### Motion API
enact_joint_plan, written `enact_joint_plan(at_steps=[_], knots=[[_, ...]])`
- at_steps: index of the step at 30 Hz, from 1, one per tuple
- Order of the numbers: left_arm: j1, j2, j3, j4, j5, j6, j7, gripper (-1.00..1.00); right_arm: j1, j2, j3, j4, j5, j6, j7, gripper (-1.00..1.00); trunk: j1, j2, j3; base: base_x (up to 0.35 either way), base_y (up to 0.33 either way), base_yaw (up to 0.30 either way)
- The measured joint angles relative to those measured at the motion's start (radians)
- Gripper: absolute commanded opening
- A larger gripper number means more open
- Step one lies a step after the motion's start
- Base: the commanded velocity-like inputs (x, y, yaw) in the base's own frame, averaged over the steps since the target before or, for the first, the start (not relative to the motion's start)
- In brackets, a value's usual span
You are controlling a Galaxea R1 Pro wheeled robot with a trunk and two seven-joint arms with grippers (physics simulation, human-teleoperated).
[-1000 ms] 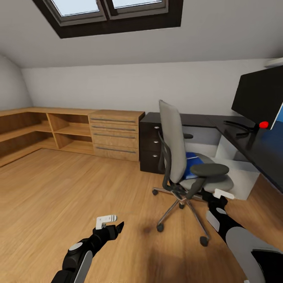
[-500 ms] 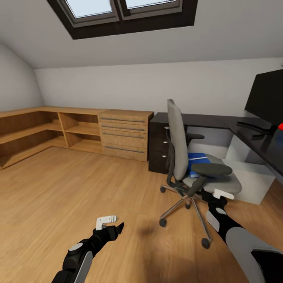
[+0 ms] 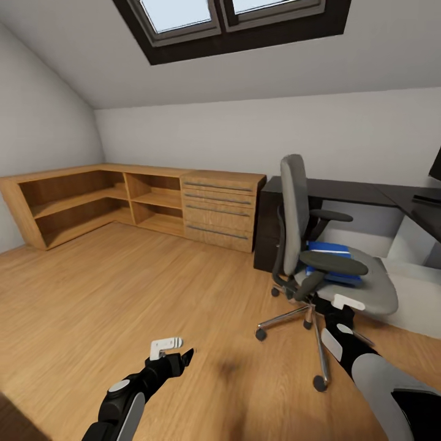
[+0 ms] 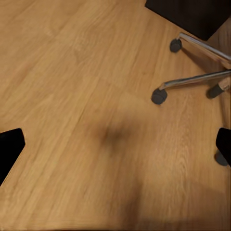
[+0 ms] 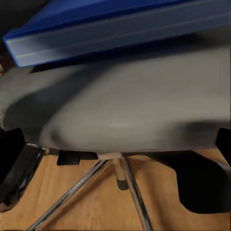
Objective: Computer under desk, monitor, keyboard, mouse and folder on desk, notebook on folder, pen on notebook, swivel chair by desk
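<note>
I see the blue folder (image 3: 331, 253) lying on the seat of the swivel chair (image 3: 306, 245), which stands just in front of the black counter (image 3: 343, 191). My left gripper (image 3: 177, 349) hangs over bare wood floor (image 3: 110, 294) with fingers spread. My right gripper (image 3: 343, 303) sits low beside the seat, jaws apart too.

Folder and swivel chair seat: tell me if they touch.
Touching. The right wrist view shows the folder lying flat on the swivel chair seat, no gap beneath it.

An attic bedroom-study: skylight (image 3: 233, 15), sloped ceiling, desk (image 3: 343, 191), swivel chair (image 3: 324, 269), low wooden shelving (image 3: 110, 199).
</note>
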Motion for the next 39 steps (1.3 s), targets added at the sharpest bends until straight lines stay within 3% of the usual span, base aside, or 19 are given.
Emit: enact_joint_plan(at_steps=[10, 24, 39], knots=[[0.0, 0.0, -0.002, 0.003, 0.0, -0.001, 0.0, 1.0, 0.0, 0.0, 0.001, 0.002, 0.001, -0.009, -0.001, 1.0, 0.0, 0.0, 0.0, 0.0, 0.0, 0.045], [0.0, 0.0, -0.002, 0.003, 0.0, -0.001, 0.0, 1.0, 0.0, -0.001, 0.001, 0.001, 0.0, -0.009, 0.0, 1.0, 0.0, 0.0, 0.013, -0.004, 0.0, -0.148], [0.0, 0.0, -0.001, 0.002, 0.0, -0.001, 0.0, 1.0, 0.0, -0.001, 0.001, 0.002, 0.0, -0.009, 0.0, 1.0, 0.001, 0.0, 0.017, -0.287, 0.046, -0.029]])
